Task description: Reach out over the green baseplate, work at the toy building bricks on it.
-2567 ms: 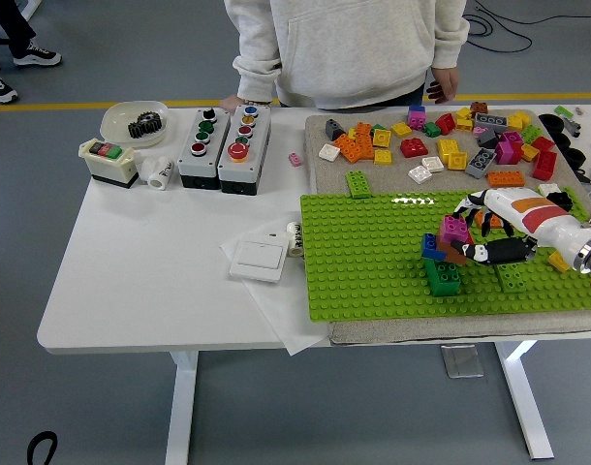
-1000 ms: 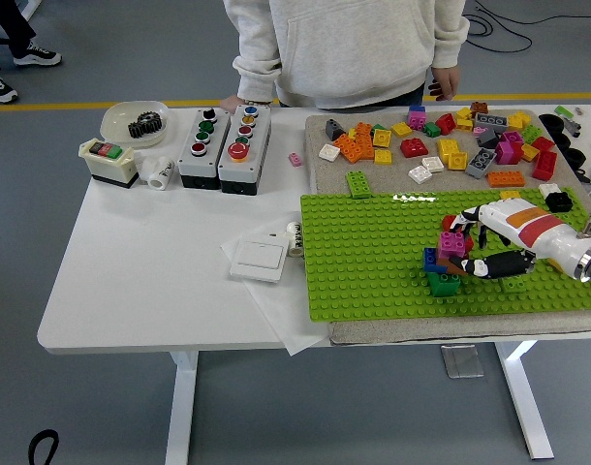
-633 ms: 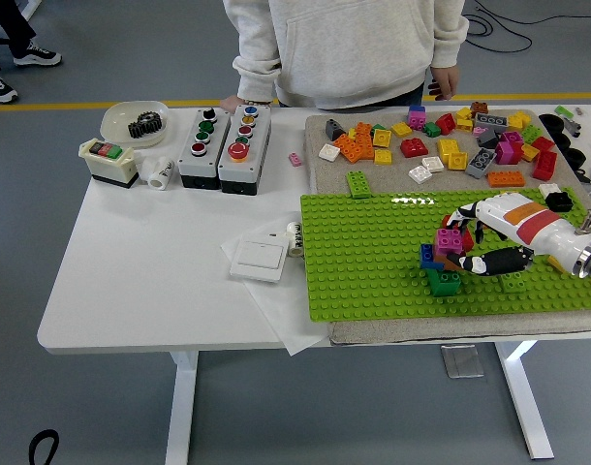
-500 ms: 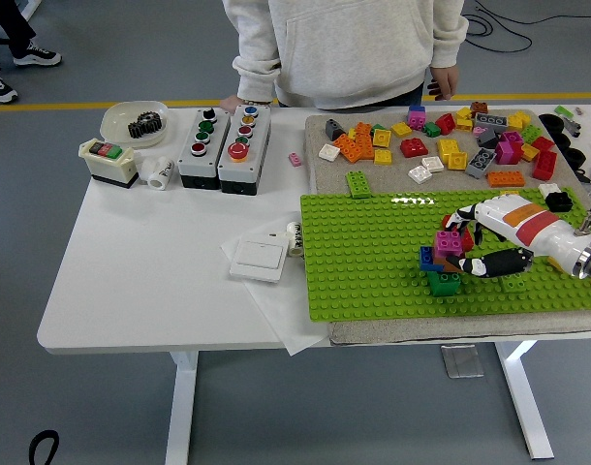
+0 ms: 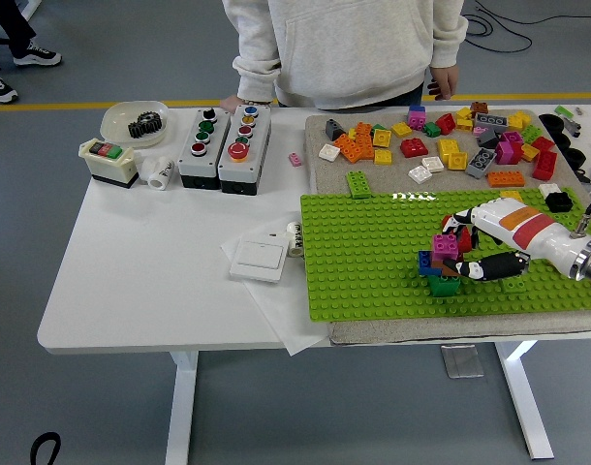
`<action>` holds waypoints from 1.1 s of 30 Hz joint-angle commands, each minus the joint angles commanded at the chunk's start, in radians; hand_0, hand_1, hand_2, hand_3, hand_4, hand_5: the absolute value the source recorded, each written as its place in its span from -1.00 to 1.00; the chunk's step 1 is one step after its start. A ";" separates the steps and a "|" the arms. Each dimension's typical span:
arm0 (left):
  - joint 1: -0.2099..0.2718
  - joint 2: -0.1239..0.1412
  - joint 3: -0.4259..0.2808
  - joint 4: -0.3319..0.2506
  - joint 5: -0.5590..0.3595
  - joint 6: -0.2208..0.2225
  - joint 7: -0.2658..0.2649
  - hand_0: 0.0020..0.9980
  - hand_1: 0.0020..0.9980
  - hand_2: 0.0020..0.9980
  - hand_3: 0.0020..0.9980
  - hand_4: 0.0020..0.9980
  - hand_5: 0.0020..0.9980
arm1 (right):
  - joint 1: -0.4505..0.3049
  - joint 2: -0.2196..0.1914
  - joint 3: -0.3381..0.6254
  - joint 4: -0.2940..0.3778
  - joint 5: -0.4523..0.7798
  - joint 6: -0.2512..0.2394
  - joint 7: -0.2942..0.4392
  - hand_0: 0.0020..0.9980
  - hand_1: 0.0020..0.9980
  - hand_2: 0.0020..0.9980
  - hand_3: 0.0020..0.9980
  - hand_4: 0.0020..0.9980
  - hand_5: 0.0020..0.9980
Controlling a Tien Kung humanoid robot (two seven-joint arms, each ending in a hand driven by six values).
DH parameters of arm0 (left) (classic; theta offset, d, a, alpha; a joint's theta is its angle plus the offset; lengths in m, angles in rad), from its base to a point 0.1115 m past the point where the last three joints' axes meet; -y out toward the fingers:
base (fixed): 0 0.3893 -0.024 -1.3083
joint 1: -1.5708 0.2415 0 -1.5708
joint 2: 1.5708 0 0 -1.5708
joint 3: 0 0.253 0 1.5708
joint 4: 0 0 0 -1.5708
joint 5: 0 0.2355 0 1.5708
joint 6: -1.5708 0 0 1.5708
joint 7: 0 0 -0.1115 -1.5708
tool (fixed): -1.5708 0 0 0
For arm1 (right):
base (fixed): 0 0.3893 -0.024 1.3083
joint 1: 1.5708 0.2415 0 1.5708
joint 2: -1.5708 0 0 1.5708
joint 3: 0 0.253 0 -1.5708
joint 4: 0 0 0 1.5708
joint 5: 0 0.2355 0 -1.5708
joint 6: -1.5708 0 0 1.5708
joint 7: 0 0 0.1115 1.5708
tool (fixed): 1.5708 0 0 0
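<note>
We take the green baseplate point(image 5: 373, 257) as our landmark; it lies on the right half of the white tabletop point(image 5: 150, 271), over a beige mat point(image 5: 320, 160) whose far strip shows beyond it. On the baseplate's right-of-centre studs we see a small stack of toy bricks point(image 5: 441, 263): a dark green brick at the near side, a blue one at its left, a magenta one on top. The right robot hand point(image 5: 470, 250) comes in over the baseplate's right edge, white with an orange band on its back, and its dark fingers point(image 5: 494, 265) are closed around the stack, thumb on the near side, other fingers on the far side by the magenta brick. A lone light-green brick point(image 5: 358, 183) sits at the baseplate's far edge, left of centre.

Beyond the baseplate, on the mat, we note a scatter of loose bricks point(image 5: 441, 145) in orange, yellow, red, grey, white and magenta. Left of the baseplate, touching its edge, a white sheet point(image 5: 276, 310) carries a white wall switch point(image 5: 258, 260). Farther left and beyond stand two grey push-button boxes point(image 5: 224, 147), a smaller switch box point(image 5: 109, 160) and a dish holding a black gear point(image 5: 136, 122). A person in a light hooded top point(image 5: 344, 48) stands at the far side, one hand point(image 5: 441, 85) hanging near the mat's far edge.
</note>
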State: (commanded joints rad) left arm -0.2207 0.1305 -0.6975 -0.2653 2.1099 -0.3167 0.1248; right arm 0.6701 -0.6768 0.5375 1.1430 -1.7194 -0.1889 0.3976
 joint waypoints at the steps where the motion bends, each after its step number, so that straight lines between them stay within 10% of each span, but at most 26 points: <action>1: 0.001 0.000 0.000 0.000 0.001 0.000 0.000 0.51 0.52 0.43 0.19 0.33 0.20 | -0.004 -0.001 -0.002 0.003 0.018 -0.003 -0.008 -0.64 -0.24 0.01 0.01 0.41 -0.15; 21: 0.000 0.002 -0.005 0.002 0.010 0.000 0.005 0.50 0.51 0.43 0.20 0.33 0.20 | -0.083 -0.032 0.055 0.251 0.238 -0.126 -0.409 -0.69 -0.31 -0.02 -0.02 0.40 -0.14; 33: 0.002 0.009 -0.015 0.004 0.023 -0.010 0.014 0.50 0.51 0.43 0.19 0.33 0.20 | -0.172 0.052 0.183 0.307 0.134 -0.190 -0.677 -0.80 -0.40 -0.03 0.00 0.42 -0.12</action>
State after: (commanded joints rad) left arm -0.2191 0.1394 -0.7129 -0.2617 2.1326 -0.3266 0.1392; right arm 0.4980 -0.6247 0.7200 1.4503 -1.5852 -0.3787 -0.2793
